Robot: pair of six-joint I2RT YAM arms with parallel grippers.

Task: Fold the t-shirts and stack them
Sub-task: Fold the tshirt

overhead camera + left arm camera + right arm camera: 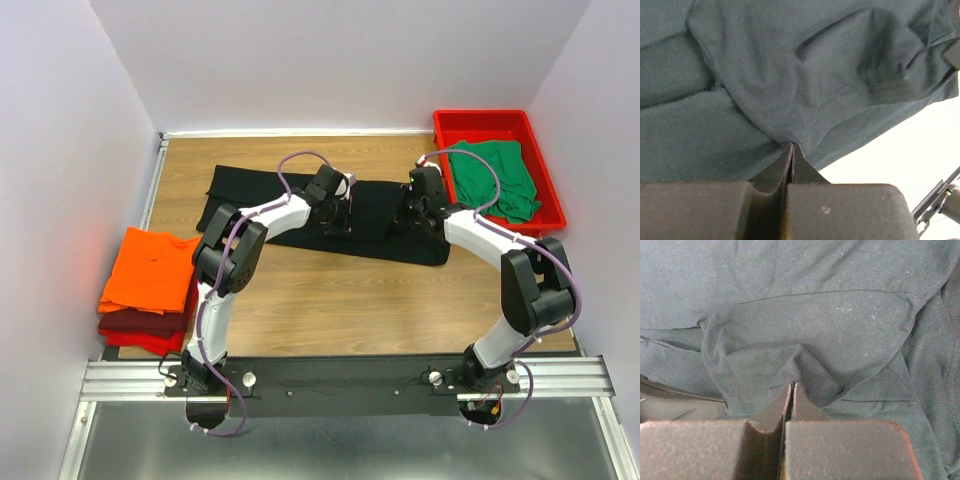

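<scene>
- Nearest each wrist camera are its own dark fingers. The left pincer (792, 150) is closed tight, with a small peak of the black shirt (260, 195) nipped between its tips.
- The right pincer (791, 387) is closed the same way on a raised fold of the same cloth.
- The black shirt lies spread on the worktop (340, 300), mid-depth, with its long axis running left to right. It is slightly slanted, the left end farther back and the right end nearer the arms.
- Both grips sit side by side along that axis, on the right half. The longer free stretch of cloth lies to the left of the left pincer, and only a short end lies right of the right one.
- Judgement: the next fold turns on this. Carrying the held part leftward along the axis would lay it over the free half, and the left arm is nearer that half.
- The orange shirt (150, 268) lies folded on the dark red shirt (140, 322) at the left edge.
- The green shirt (495, 175) lies crumpled in the tray (490, 120), far right.
</scene>
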